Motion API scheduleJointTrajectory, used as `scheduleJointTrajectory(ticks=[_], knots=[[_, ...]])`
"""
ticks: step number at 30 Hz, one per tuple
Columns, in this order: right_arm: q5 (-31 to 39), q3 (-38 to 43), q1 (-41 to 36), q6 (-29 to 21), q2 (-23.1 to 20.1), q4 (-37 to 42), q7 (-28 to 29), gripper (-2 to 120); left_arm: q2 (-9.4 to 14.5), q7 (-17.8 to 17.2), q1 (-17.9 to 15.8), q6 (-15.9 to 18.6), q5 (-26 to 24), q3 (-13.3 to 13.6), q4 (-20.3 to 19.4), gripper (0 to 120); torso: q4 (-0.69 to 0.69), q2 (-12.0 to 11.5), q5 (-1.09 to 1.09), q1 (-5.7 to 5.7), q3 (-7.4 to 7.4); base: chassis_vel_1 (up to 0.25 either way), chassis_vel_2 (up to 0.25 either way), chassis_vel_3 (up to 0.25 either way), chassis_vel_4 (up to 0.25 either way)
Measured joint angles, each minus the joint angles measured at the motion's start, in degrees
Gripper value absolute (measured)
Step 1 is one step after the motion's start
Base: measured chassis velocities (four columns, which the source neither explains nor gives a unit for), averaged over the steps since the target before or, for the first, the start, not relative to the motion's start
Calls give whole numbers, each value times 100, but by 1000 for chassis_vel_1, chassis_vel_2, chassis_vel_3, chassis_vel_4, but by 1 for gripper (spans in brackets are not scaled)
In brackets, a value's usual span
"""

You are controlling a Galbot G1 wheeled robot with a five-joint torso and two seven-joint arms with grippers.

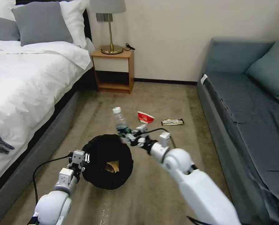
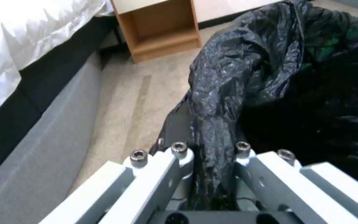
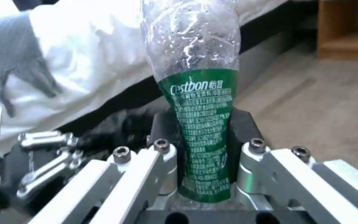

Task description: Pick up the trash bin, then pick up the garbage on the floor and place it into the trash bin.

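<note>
Now right gripper clamped on dented clear bottle (green label), left gripper pinching black-bagged bin.

Beige carpet runs between a white-sheeted bed, wooden nightstand with brass lamp, and grey-blue sofa.

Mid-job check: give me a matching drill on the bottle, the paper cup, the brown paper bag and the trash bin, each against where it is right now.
Things:
1. bottle
2. paper cup
3. brown paper bag
4. trash bin

Places:
A. inside the bin
B. liner pinched in the left claw
C. on the carpet by the snack wrapper
D. clamped in the right claw

Pairs: 1-D, 2-C, 3-A, 4-B
</note>
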Motion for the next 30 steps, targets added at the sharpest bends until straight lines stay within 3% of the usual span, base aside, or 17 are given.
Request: scheduleJointTrajectory(ticks=[12, 30], knots=[[-578, -166, -411, 147, 496, -392, -64, 16, -26, -81, -99, 31, -212, -87, 116, 3, 0, 0, 1, 0, 0, 0, 0, 0, 0], [-1295, -167, -574, 382, 588, -943, -75, 16, -114, -87, -72, 14, -262, -79, 127, 3, 0, 0, 1, 0, -1, 0, 0, 0, 0]])
